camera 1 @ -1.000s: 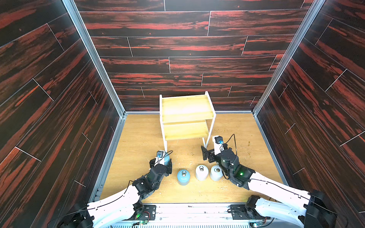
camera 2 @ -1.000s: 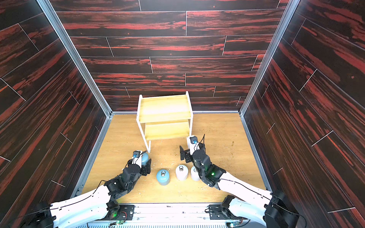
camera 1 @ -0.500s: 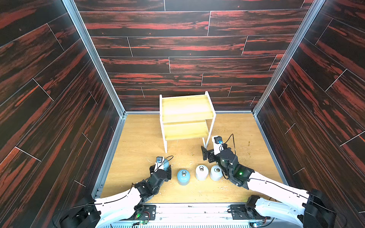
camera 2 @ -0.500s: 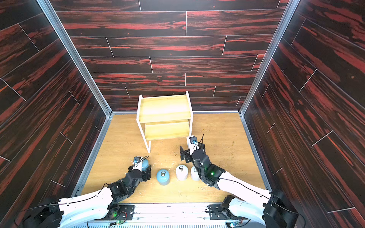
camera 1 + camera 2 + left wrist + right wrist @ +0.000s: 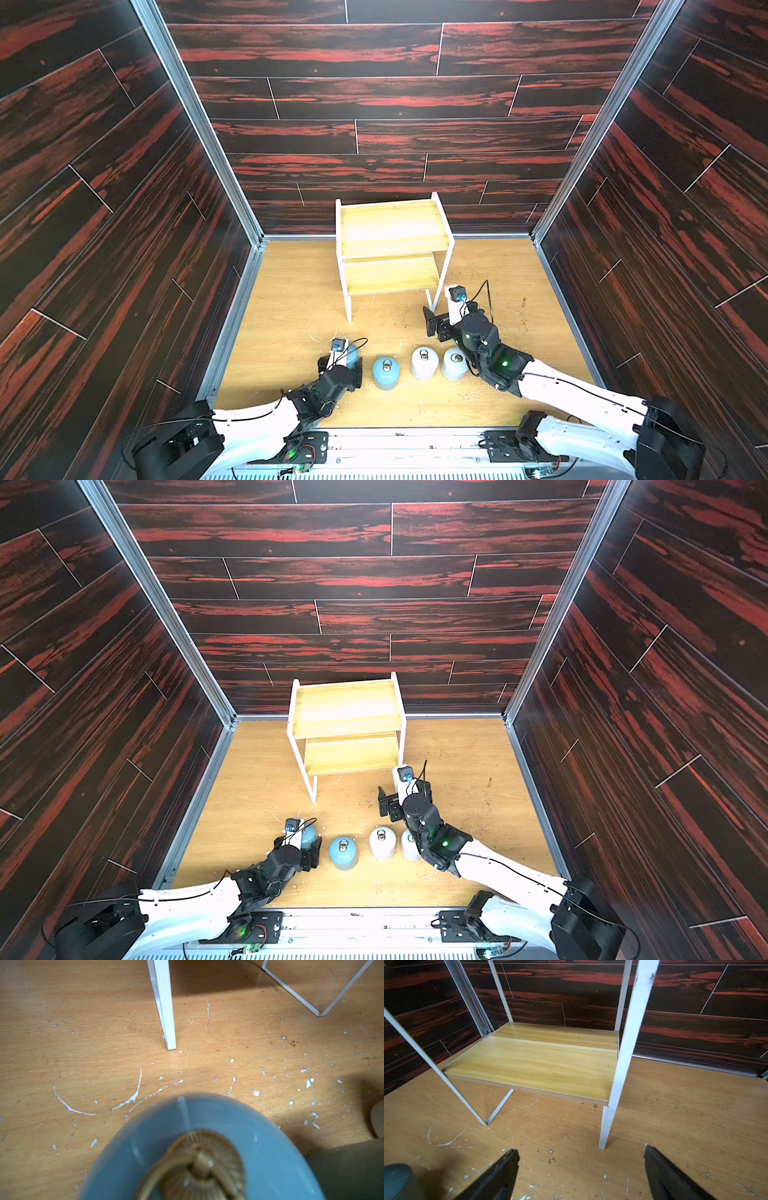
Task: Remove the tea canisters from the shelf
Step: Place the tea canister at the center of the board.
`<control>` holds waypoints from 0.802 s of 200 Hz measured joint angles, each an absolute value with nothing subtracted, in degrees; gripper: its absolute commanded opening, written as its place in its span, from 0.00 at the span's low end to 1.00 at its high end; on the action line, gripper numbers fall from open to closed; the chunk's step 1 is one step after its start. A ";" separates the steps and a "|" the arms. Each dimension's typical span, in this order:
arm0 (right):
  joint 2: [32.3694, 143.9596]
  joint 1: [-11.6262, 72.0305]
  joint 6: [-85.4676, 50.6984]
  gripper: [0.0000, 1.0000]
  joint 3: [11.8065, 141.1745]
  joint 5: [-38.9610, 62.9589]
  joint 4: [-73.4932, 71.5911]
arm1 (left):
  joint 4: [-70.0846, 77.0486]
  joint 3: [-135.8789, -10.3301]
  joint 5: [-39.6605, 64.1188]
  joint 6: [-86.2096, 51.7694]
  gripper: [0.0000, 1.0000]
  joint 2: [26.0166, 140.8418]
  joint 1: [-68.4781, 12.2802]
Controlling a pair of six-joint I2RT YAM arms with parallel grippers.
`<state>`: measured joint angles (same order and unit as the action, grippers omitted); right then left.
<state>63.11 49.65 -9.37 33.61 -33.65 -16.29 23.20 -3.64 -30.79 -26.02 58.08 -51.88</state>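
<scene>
In both top views, the shelf (image 5: 392,226) (image 5: 347,706) stands at mid-floor toward twelve o'clock, and both its boards are bare. All four canisters sit in a row at its six o'clock, on the floor (image 5: 291,307) (image 5: 249,787). My left gripper (image 5: 341,368) (image 5: 301,850) is clamped on the light blue canister (image 5: 354,354) (image 5: 309,835) at the nine o'clock end of that row. I cannot tell whether its base touches the floor. Toward three o'clock come the second light blue canister (image 5: 386,372) (image 5: 343,852), a white canister (image 5: 424,363) (image 5: 382,843) and the other white canister (image 5: 454,365) (image 5: 409,848), all upright. The last one is just beside my right forearm. My right gripper (image 5: 440,325) (image 5: 392,804) sits at the shelf's five o'clock, near its front leg.

In my left wrist view, the light blue canister (image 5: 207,1136) fills the near field, its brass ring blurred. A white shelf leg (image 5: 166,1012) stands beyond it on the scuffed floor (image 5: 83,1053).

In my right wrist view, my right gripper (image 5: 581,1172) has its dark fingers (image 5: 500,1174) spread wide with only floor (image 5: 695,1115) between them. Just ahead stands the shelf (image 5: 539,1059), its lower board bare.
</scene>
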 measured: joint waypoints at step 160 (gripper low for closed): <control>63.44 49.47 -9.37 0.98 33.80 -33.65 -16.29 | 24.71 -2.72 -30.70 -28.12 0.76 59.72 -54.26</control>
<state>63.44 49.47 -9.37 33.80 -33.65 -16.29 24.71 -2.72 -30.70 -28.12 59.72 -54.26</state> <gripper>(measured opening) 0.983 0.823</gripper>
